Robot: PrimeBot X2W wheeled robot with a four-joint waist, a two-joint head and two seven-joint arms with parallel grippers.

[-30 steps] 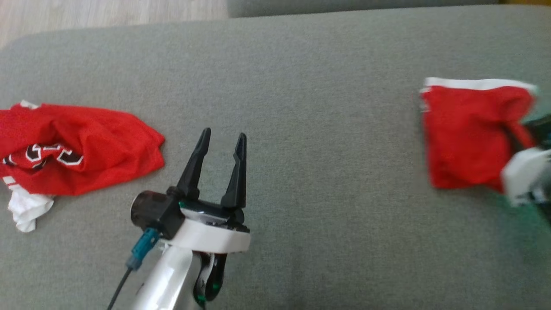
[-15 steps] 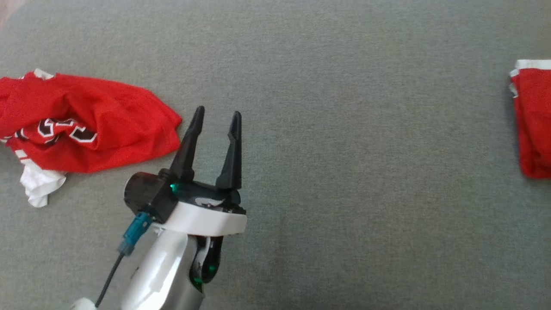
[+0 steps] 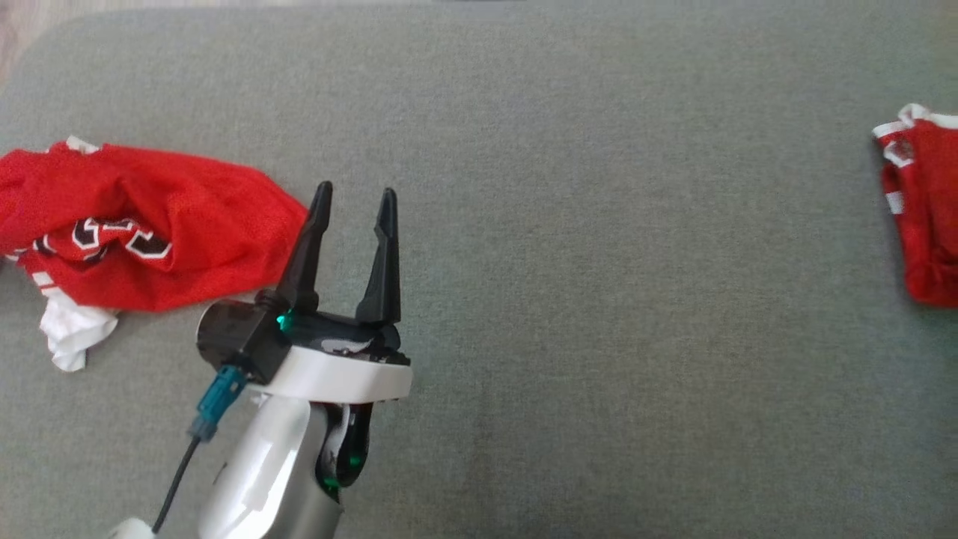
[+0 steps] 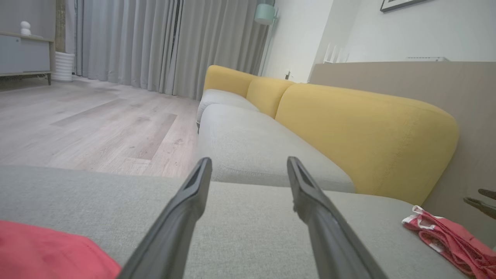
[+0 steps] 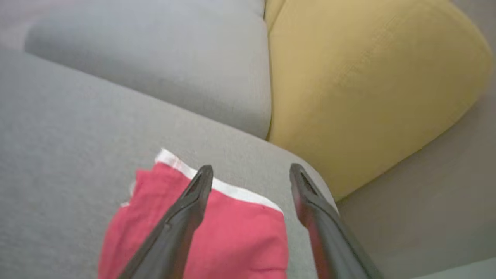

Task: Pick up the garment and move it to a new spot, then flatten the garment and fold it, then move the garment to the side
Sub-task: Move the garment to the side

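Observation:
A folded red garment [image 3: 924, 217] with white trim lies at the far right of the grey cushion [image 3: 599, 262]. In the right wrist view my right gripper [image 5: 251, 172] stands open just above the garment [image 5: 240, 240], nothing between its fingers. The left wrist view shows the garment [image 4: 449, 236] at its lower right. My left gripper [image 3: 355, 191] is open and empty over the cushion left of centre, its left finger close to the edge of a crumpled red jersey [image 3: 142, 224] with black and white lettering.
A white piece [image 3: 71, 337] sticks out below the crumpled jersey. Behind the cushion stand a yellow backrest [image 4: 360, 131] and another grey seat [image 4: 252, 143]. Wooden floor [image 4: 89, 124] lies off the cushion's far left edge.
My right gripper was shut on the folded garment; now it is open above it and gone from the head view. It moved the garment to the right, so the garment sits at the right edge.

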